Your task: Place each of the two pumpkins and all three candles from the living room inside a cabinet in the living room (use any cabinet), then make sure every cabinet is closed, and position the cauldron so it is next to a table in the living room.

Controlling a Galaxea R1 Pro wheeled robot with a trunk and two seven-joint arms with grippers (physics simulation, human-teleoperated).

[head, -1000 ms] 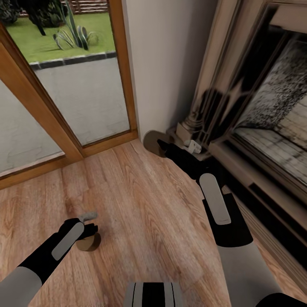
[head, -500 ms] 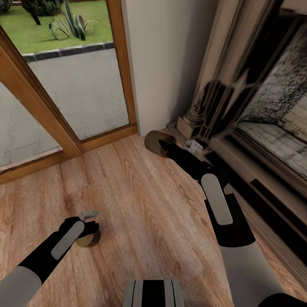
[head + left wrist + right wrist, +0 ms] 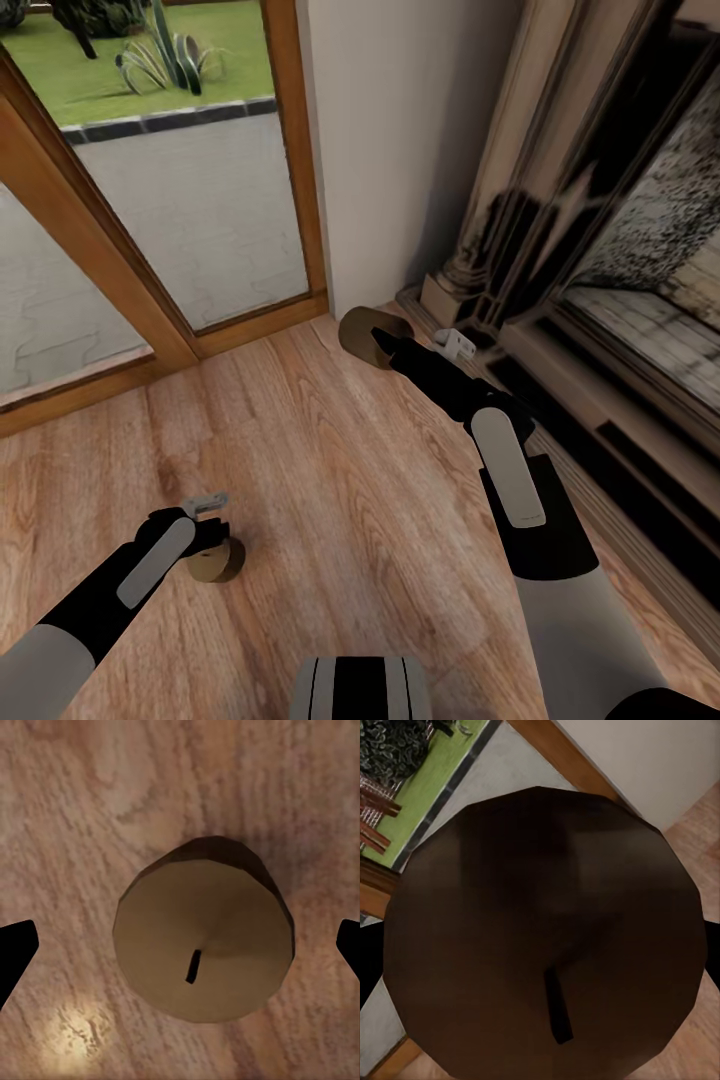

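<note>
Left pincer (image 3: 205, 520) wide open over floor candle (image 3: 202, 945), holds nothing: centre on wick, descend, close. Right pincer (image 3: 385, 345) grips second candle (image 3: 365, 335) near fireplace (image 3: 560, 240).

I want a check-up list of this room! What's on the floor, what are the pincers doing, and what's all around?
Surface: wood floor.
Job's things: one candle upright on the floor; a second candle tipped sideways at the right pincer.
Clutter: nothing seen.
Grippers: left pincer over the floor candle, fingers wide of it; right pincer shut on the second candle.
Cables: nothing seen.
Surroundings: glass door to a garden, white wall, stone fireplace.
</note>
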